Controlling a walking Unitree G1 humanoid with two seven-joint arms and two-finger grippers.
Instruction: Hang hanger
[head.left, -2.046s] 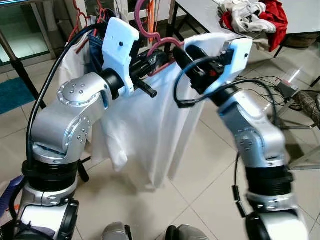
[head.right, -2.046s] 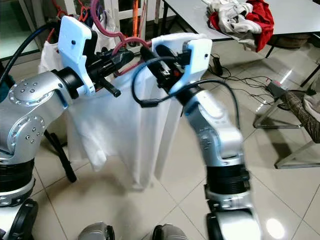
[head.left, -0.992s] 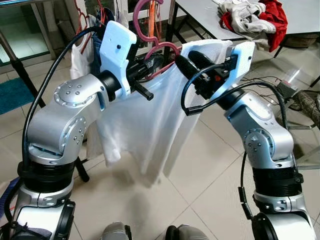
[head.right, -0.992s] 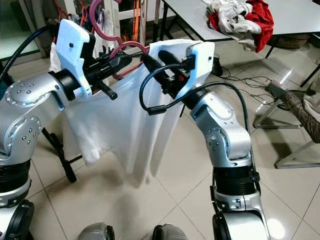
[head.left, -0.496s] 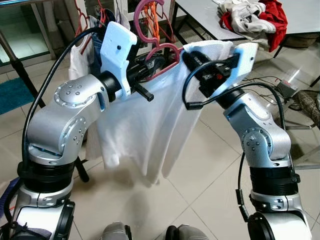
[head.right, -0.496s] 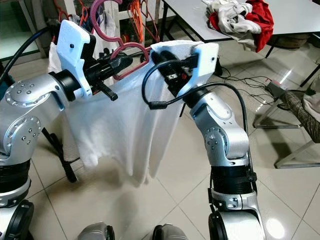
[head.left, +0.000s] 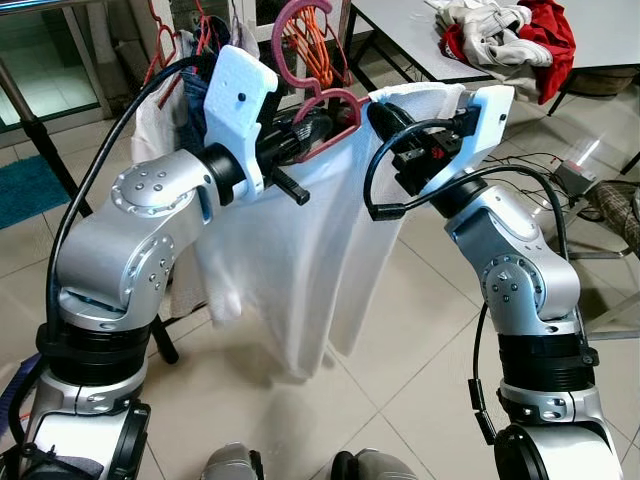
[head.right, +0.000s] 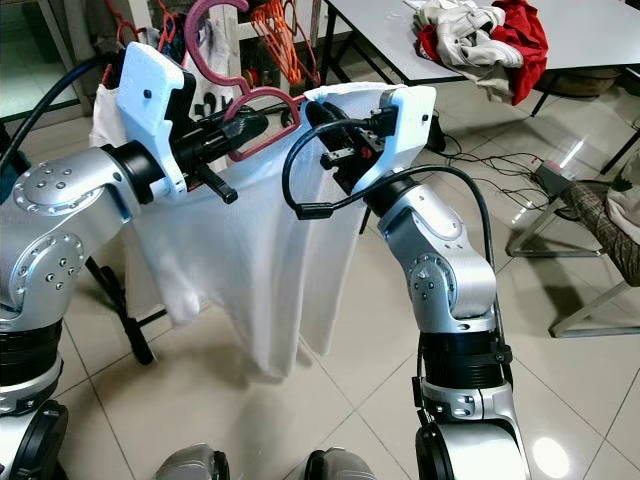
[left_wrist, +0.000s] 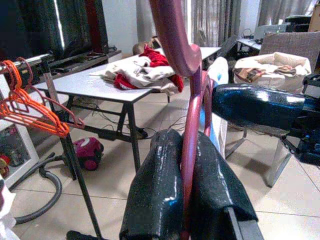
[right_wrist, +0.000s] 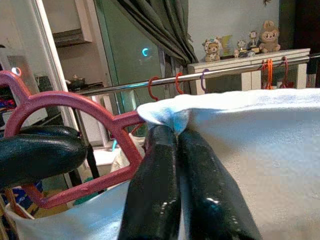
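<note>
Your left gripper (left_wrist: 187, 200) is clamped tight on the pink hanger (left_wrist: 192, 120); your right gripper (right_wrist: 177, 150) is pinched closed on the white shirt (head.left: 300, 260) at its shoulder. The hanger sits chest-high between both arms with the shirt draped below. Ahead you have a rail (right_wrist: 210, 75) with coloured hooks, which the right wrist view shows. Orange hangers (head.right: 280, 30) hang on the rail. A table (head.left: 600, 25) with piled clothes (head.left: 500, 30) stands to your right.
</note>
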